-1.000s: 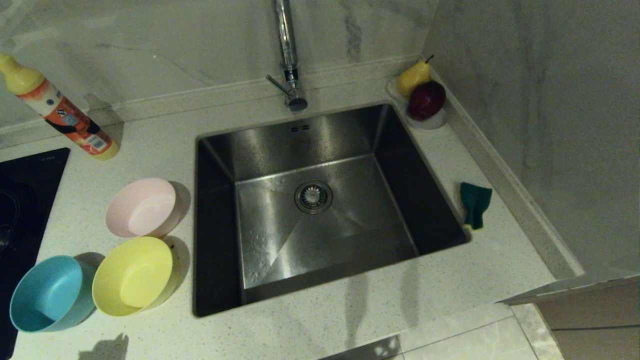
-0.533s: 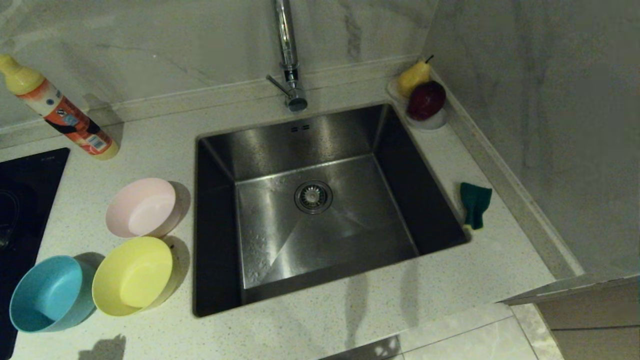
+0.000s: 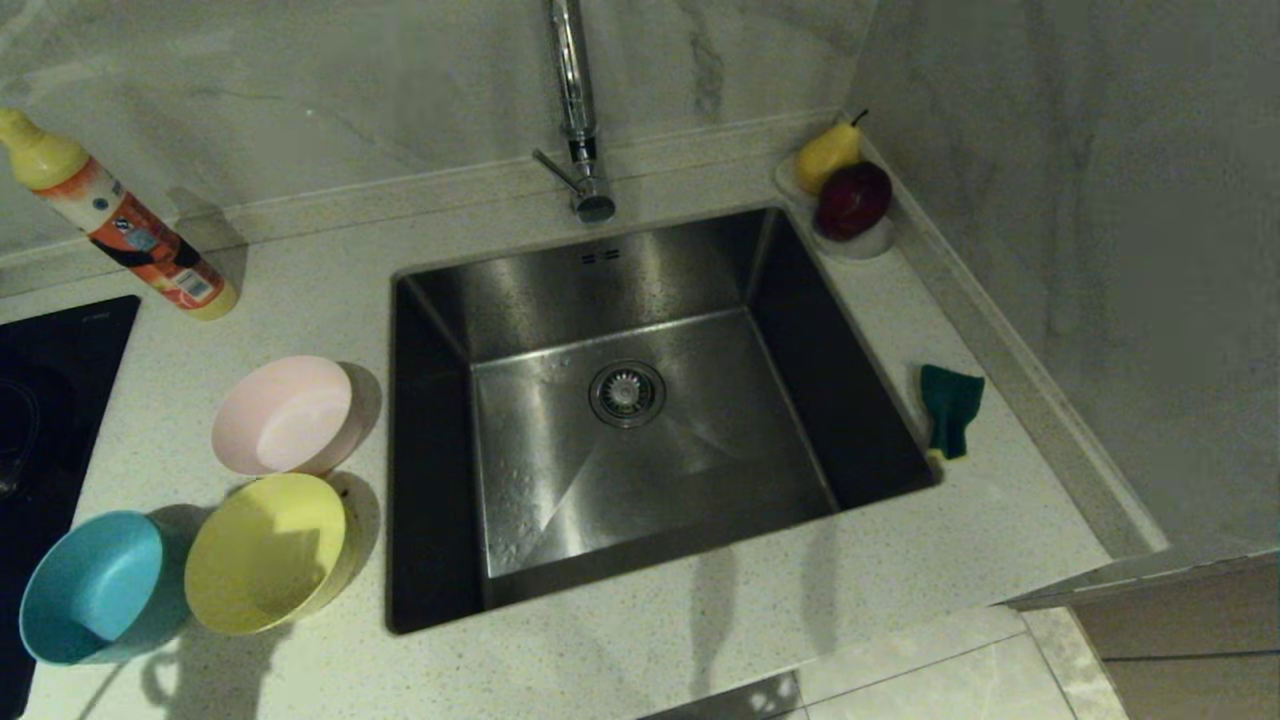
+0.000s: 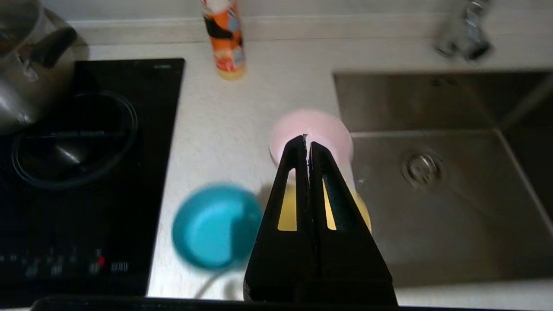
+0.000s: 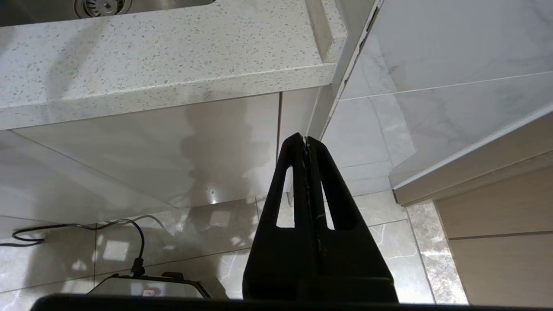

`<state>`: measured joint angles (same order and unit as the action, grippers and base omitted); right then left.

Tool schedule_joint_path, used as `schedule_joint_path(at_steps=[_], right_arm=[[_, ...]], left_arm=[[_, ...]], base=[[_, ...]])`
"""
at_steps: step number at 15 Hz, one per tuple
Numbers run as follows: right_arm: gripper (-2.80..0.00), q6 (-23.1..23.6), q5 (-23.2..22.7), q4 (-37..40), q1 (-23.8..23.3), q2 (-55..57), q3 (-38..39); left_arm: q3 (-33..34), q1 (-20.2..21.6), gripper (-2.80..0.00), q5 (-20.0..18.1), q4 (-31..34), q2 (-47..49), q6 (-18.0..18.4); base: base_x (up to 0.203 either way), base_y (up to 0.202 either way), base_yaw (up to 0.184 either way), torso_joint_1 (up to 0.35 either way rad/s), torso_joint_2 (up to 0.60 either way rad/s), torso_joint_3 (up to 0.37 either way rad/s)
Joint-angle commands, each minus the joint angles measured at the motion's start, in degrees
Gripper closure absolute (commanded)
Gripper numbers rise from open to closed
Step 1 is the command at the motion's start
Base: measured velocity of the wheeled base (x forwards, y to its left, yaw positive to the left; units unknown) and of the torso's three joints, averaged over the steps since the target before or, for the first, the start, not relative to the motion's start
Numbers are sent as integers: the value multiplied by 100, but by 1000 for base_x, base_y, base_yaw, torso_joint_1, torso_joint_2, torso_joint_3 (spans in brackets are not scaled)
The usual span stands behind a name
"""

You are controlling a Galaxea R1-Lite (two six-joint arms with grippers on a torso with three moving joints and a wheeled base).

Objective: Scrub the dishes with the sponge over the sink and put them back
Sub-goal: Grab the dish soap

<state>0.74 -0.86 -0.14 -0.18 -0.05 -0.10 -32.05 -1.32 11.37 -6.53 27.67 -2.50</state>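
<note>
- The left pincer (image 4: 307,139) is seen pressed shut and empty, held above the tabletop (image 3: 700,620) with the pink bowl (image 4: 311,129) just beyond its tips and the yellow bowl (image 4: 360,211) under its fingers.
- The blue bowl (image 4: 211,224) is found beside it, toward the black cooktop (image 4: 86,172); the sink (image 4: 453,194) lies on the other side.
- The sponge (image 3: 948,408) is left far across the sink, untouched.
- The right pincer (image 5: 306,140) is parked shut beyond the tabletop edge.
- The opening reach is judged to be in hand; nothing has been picked up.
- Next, the jaws would need to be spread and moved to the orange-and-yellow bottle.
</note>
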Motion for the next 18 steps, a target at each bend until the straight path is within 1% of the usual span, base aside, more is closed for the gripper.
schedule_joint_path(at_steps=[1,4,6,8,10,12,15,16,18], right_arm=[[0,5,-2,-4,1,5,1],[0,5,-2,-4,1,-2,1],[0,5,-2,-4,-6,5,1],[0,5,-2,-4,1,2,1],[0,5,-2,-4,1,-3,1],[0,5,-2,-4,1,0,1],[0,5,-2,-4,1,-2,1],[0,5,-2,-4,1,1,1],[0,5,-2,-4,1,4,1]], left_arm=[[-543,-1,0,242,-398,1826,-48],[-1096,-3,0,965,-1356,3533,-125],[-1497,-4,0,1329,-2063,4498,-187],[-2000,-2,0,1747,-2647,5247,-256],[-2408,2,0,2104,-3002,5773,-425],[-2599,72,0,2233,-3197,6114,-618],[-2971,422,0,2292,-3337,6667,-838],[-3136,504,0,2330,-3344,6806,-981],[-3257,552,0,2356,-3350,6977,-1048]], base=[[0,0,0,0,0,0],[0,0,0,0,0,0],[0,0,0,0,0,0],[0,0,0,0,0,0],[0,0,0,0,0,0],[0,0,0,0,0,0],[0,0,0,0,0,0],[0,0,0,0,0,0],[0,0,0,0,0,0]])
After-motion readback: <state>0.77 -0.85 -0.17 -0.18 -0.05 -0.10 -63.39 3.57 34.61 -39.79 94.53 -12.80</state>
